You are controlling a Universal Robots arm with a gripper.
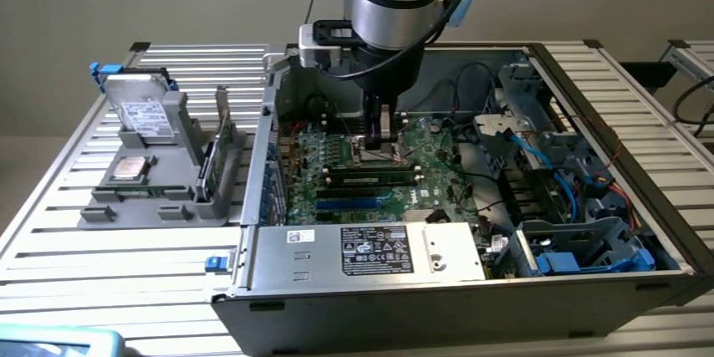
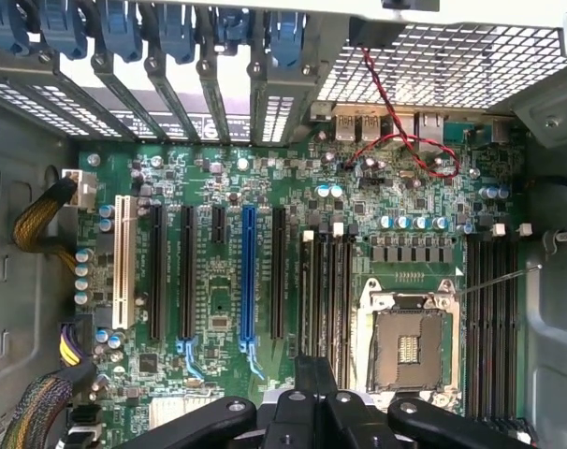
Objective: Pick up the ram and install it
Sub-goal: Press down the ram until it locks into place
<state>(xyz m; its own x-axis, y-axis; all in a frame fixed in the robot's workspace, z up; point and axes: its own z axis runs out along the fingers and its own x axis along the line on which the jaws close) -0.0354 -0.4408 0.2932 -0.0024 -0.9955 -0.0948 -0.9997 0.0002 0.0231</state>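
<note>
Shut hand (image 2: 313, 398) above motherboard (image 2: 265, 281), seemingly unobstructed.

Probably a robotics lab: ribbed aluminium-profile workbench (image 1: 134, 244) bearing an opened grey metal computer case (image 1: 446, 298), grey parts holder (image 1: 156, 186) beside it.

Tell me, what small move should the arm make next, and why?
Probably a short push straight down on the ram, though that is a guess. The ram appears to lie along a black slot on the motherboard, and the shut gripper hangs just over it. Whether the ram is fully seated cannot be told.
</note>
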